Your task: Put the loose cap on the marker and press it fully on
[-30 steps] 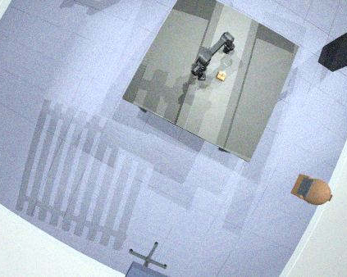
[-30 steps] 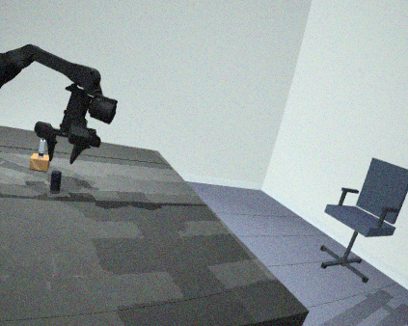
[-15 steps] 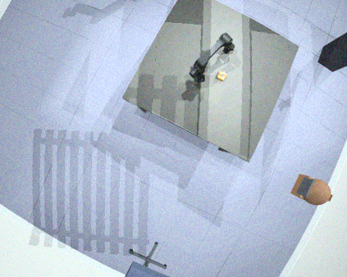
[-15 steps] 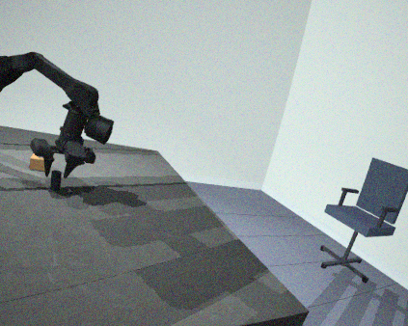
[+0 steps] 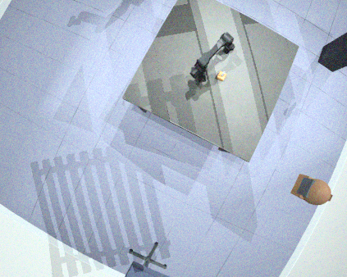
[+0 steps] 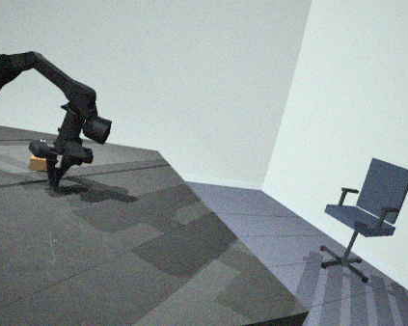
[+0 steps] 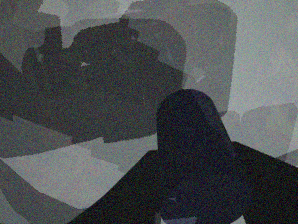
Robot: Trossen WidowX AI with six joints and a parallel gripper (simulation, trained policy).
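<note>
The orange holder block (image 5: 221, 77) (image 6: 38, 165) is on the table (image 5: 251, 139) (image 6: 179, 299), beside the arm. The marker's pale tip (image 6: 42, 141) shows above the block; the hand hides much of the marker in the exterior view. The dark navy cap (image 7: 192, 125) is between the fingers in the wrist view, with a finger against each side. My gripper (image 7: 193, 156) (image 6: 56, 183) is shut on the cap, low at the table, pointing down, a short way from the block. The cap can hardly be told from the black fingertips in the exterior view.
The black arm (image 5: 212, 55) (image 6: 64, 79) reaches over the table from its base. A blue office chair (image 6: 384, 193) stands on the floor beyond the table edge. A brown object (image 5: 317, 191) and a black one (image 5: 341, 51) are off the table.
</note>
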